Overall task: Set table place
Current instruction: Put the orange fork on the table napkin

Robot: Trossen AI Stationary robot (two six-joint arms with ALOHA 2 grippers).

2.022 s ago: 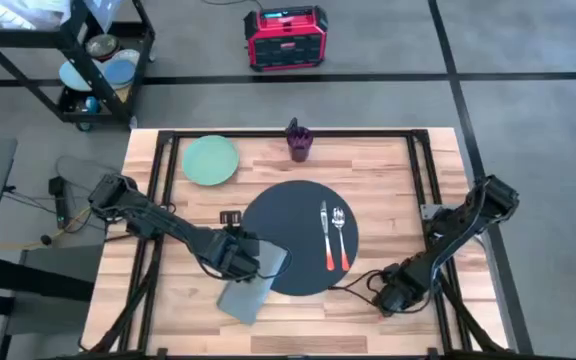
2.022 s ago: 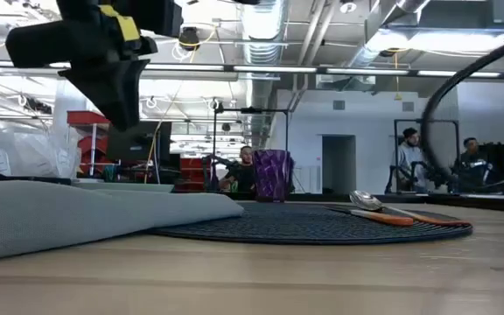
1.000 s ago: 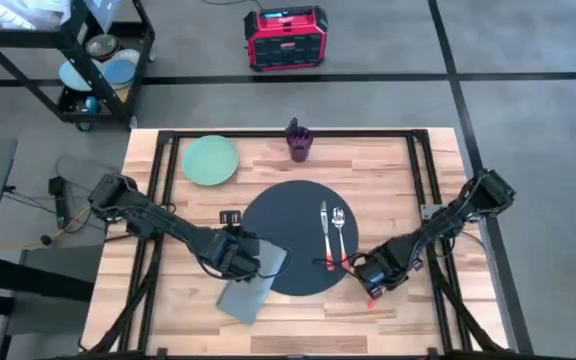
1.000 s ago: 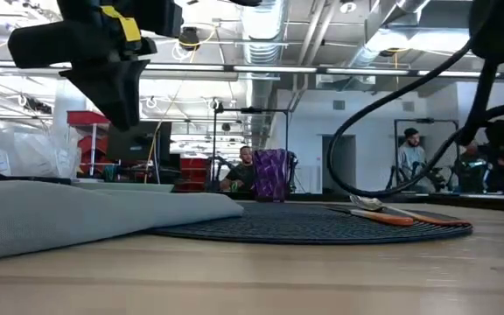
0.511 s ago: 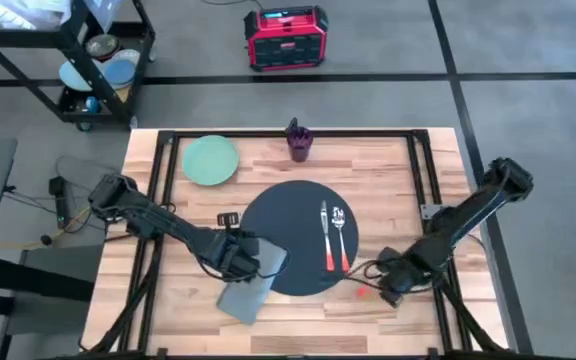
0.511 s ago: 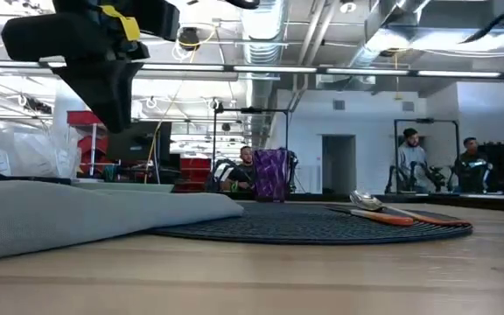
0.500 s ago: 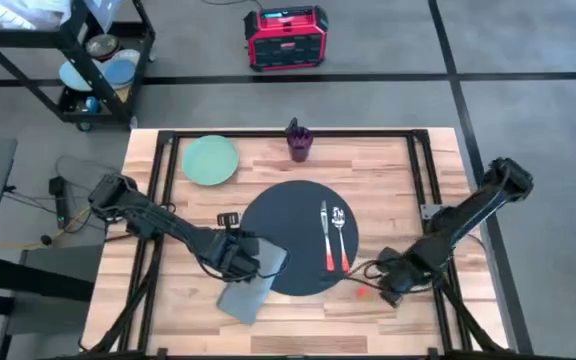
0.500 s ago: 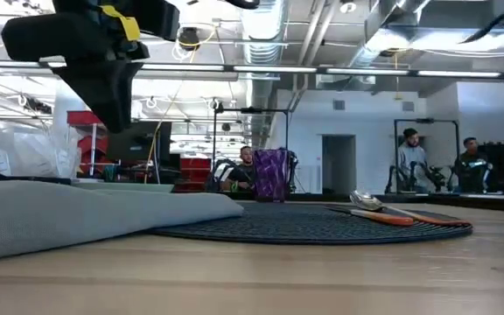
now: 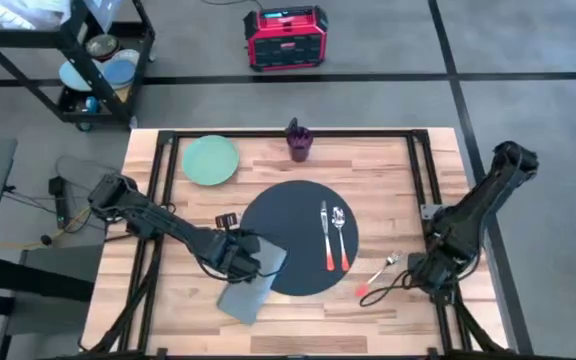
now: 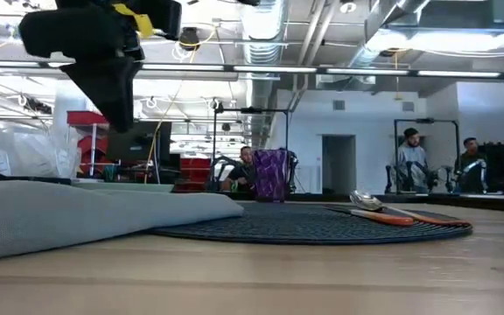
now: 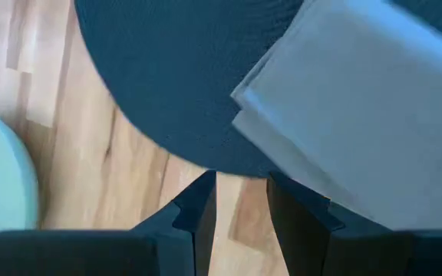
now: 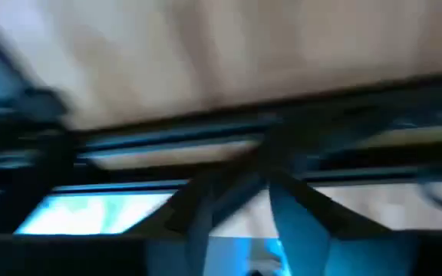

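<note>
Looking straight down, the place (image 9: 298,238) lies mid-table (image 9: 388,170); being round, it has no long axis. Knife (image 9: 323,222) and spoon (image 9: 340,228) lie on it lengthwise, a third utensil (image 9: 378,273) off it, plate (image 9: 209,160) and cup (image 9: 299,142) aside: roughly half set. The left gripper (image 9: 243,258) hovers over the napkin (image 9: 251,281); the right gripper (image 9: 430,272), jaws unreadable, sits near the edge. Left wrist: fingers (image 11: 198,215) slightly parted, empty.

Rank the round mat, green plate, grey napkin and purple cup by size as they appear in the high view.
Largest to smallest:
1. round mat
2. grey napkin, partly hidden by the left arm
3. green plate, well away from the napkin
4. purple cup
</note>
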